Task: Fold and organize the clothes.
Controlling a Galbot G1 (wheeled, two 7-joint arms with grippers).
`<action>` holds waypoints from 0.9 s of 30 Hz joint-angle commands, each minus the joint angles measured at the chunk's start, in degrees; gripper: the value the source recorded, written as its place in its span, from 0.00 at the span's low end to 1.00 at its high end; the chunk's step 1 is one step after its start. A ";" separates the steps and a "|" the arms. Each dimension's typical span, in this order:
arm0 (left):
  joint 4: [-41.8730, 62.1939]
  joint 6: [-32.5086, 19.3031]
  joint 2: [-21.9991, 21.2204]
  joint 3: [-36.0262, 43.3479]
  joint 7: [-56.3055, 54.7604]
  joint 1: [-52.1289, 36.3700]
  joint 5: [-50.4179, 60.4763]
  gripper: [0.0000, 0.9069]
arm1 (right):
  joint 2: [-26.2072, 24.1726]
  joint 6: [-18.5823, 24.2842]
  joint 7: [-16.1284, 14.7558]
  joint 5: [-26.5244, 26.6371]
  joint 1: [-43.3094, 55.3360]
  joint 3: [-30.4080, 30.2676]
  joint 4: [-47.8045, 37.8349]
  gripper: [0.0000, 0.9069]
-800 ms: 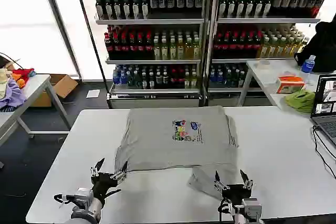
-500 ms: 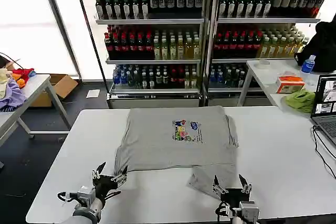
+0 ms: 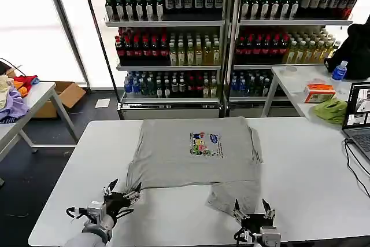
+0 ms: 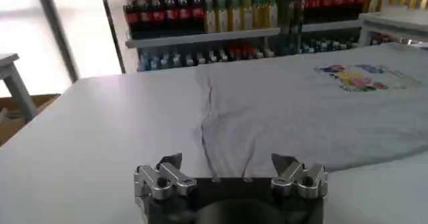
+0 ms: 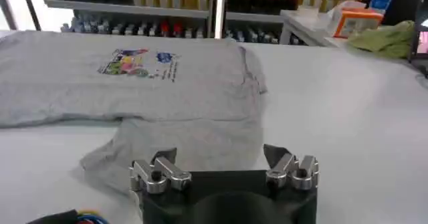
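**Both grippers low at the table's near edge, shirt lying between and beyond them**

A light grey cotton T-shirt [image 3: 195, 152] with a small multicoloured chest print [image 3: 204, 143] lies partly folded at the middle of the white rectangular table [image 3: 312, 166] — one flap of it trails toward 5 o'clock. The left gripper [image 3: 121, 192] sits at 7 o'clock, fingers spread wide, just beside the shirt's near left corner and not gripping it. The right gripper [image 3: 252, 211] sits at 5 o'clock — fingers likewise spread, empty, at the edge of the trailing flap. Behind the table stand tall shelves of coloured drink bottles [image 3: 173, 39].
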 commanded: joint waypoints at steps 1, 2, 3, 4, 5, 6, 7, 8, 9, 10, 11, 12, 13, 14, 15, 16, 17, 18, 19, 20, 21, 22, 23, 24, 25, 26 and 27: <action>0.64 0.36 0.13 0.23 -0.01 -0.53 -0.80 1.00 | 0.42 0.14 0.21 -0.26 -0.10 -0.51 -0.51 1.00; 0.71 0.37 0.10 0.27 -0.04 -0.52 -0.80 1.00 | 0.57 0.25 0.26 -0.25 -0.16 -0.48 -0.67 1.00; 0.80 0.38 0.10 0.29 -0.02 -0.53 -0.84 1.00 | 0.65 0.35 0.29 -0.26 -0.24 -0.46 -0.86 1.00; 0.88 0.36 0.10 0.33 -0.06 -0.51 -0.88 1.00 | 0.71 0.51 0.30 -0.26 -0.29 -0.46 -1.07 1.00; 0.99 0.36 0.09 0.35 -0.05 -0.51 -0.90 1.00 | 0.81 0.65 0.36 -0.27 -0.38 -0.49 -1.38 1.00; 1.06 0.35 0.10 0.33 -0.07 -0.49 -0.94 1.00 | 0.93 0.81 0.43 -0.27 -0.42 -0.50 -1.61 1.00; 1.08 0.34 0.12 0.32 -0.09 -0.46 -0.99 1.00 | 0.97 0.84 0.47 -0.28 -0.47 -0.50 -1.71 1.00; 1.10 0.35 0.15 0.32 -0.11 -0.41 -1.07 1.00 | 1.03 0.87 0.53 -0.29 -0.49 -0.50 -1.77 1.00; 1.10 0.34 0.19 0.32 -0.12 -0.32 -1.09 1.00 | 1.01 0.92 0.54 -0.30 -0.66 -0.52 -1.73 1.00; 1.12 0.34 0.21 0.31 -0.14 -0.29 -1.09 1.00 | 1.01 0.93 0.56 -0.29 -0.74 -0.52 -1.71 1.00; 1.14 0.34 0.22 0.28 -0.14 -0.25 -1.10 1.00 | 1.02 0.98 0.59 -0.27 -0.85 -0.48 -1.69 1.00; 1.22 0.33 0.21 0.28 -0.16 -0.24 -1.15 1.00 | 1.02 1.09 0.59 -0.25 -1.01 -0.44 -1.83 1.00; 1.26 0.34 0.18 0.26 -0.18 -0.23 -1.15 1.00 | 1.03 1.22 0.60 -0.24 -1.07 -0.44 -1.91 1.00; 1.31 0.34 0.16 0.27 -0.18 -0.20 -1.14 1.00 | 1.06 1.38 0.63 -0.22 -1.16 -0.44 -2.07 1.00; 1.34 0.34 0.15 0.31 -0.19 -0.10 -1.12 0.93 | 1.13 1.64 0.64 -0.22 -1.33 -0.48 -2.32 1.00; 1.35 0.34 0.14 0.31 -0.20 -0.08 -1.12 0.87 | 1.17 1.72 0.66 -0.22 -1.40 -0.53 -2.42 1.00; 1.35 0.38 0.15 0.36 -0.21 0.01 -1.12 0.86 | 1.28 1.84 0.66 -0.24 -1.52 -0.58 -2.55 1.00; 1.27 0.59 0.16 0.39 -0.21 0.18 -1.08 0.76 | 1.50 2.05 0.58 -0.25 -1.76 -0.60 -2.64 1.00; 1.17 0.72 0.18 0.39 -0.21 0.28 -1.07 0.47 | 1.72 2.19 0.47 -0.24 -1.95 -0.54 -2.66 0.84; 1.09 0.72 0.20 0.39 -0.21 0.34 -1.06 0.33 | 1.78 2.20 0.43 -0.25 -2.05 -0.52 -2.68 0.70; 1.00 0.74 0.27 0.39 -0.20 0.54 -1.07 0.19 | 2.21 2.43 0.37 -0.19 -2.38 -0.44 -2.82 0.53; 0.97 0.75 0.30 0.38 -0.21 0.59 -1.06 0.09 | 2.31 2.63 0.32 -0.21 -2.48 -0.44 -2.96 0.07; 0.93 0.76 0.35 0.37 -0.21 0.71 -1.08 0.06 | 2.40 2.95 0.29 -0.22 -2.66 -0.51 -3.12 0.00; 0.88 0.78 0.43 0.36 -0.22 0.89 -1.08 0.03 | 2.40 3.31 0.25 -0.26 -2.77 -0.58 -3.40 0.00; 0.81 0.81 0.47 0.37 -0.20 1.04 -1.08 0.01 | 2.35 3.55 0.25 -0.28 -2.77 -0.58 -3.53 0.00; 0.78 0.86 0.52 0.39 -0.18 1.20 -1.09 0.01 | 2.35 3.57 0.27 -0.28 -2.77 -0.57 -3.61 0.00; 0.71 0.89 0.53 0.42 -0.11 1.34 -1.12 0.01 | 2.35 3.68 0.39 -0.24 -2.66 -0.48 -3.67 0.00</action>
